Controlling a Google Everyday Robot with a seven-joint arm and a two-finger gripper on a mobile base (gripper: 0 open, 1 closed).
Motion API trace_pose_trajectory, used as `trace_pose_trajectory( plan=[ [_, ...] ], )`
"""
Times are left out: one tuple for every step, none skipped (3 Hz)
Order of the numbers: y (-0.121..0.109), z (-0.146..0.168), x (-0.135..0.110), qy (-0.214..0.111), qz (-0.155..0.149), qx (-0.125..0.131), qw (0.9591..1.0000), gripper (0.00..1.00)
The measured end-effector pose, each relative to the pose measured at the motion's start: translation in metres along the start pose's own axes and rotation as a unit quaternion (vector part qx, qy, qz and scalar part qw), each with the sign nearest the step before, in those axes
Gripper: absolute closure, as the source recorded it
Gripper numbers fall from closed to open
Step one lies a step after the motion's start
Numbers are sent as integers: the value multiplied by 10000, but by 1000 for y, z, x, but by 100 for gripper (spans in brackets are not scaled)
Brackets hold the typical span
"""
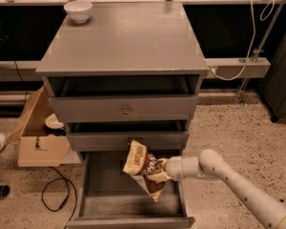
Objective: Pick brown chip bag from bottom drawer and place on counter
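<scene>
The brown chip bag [142, 170] hangs tilted above the open bottom drawer [101, 194], its tan top end up near the middle drawer front. My gripper [160, 171] reaches in from the right on a white arm and is shut on the bag's right side. The bag's lower tip points down toward the drawer floor, clear of it. The counter [128, 37] is the flat grey top of the cabinet, well above the gripper.
A white bowl [78, 10] sits at the counter's back left corner. The two upper drawers with brass knobs [126, 110] are partly pulled out. A cardboard box [38, 136] and a black cable [57, 194] lie on the floor to the left.
</scene>
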State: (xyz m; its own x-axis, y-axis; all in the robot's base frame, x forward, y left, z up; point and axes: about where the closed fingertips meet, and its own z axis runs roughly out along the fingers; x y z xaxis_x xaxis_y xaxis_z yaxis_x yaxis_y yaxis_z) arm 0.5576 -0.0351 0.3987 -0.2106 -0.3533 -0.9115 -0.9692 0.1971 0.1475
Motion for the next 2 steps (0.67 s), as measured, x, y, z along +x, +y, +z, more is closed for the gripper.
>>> trace_pose_trajectory(
  plan=[
    [18, -27, -58, -286, -629, -218, 9974, 100],
    [32, -56, -113, -519, -1142, -350, 9915, 100]
  ],
)
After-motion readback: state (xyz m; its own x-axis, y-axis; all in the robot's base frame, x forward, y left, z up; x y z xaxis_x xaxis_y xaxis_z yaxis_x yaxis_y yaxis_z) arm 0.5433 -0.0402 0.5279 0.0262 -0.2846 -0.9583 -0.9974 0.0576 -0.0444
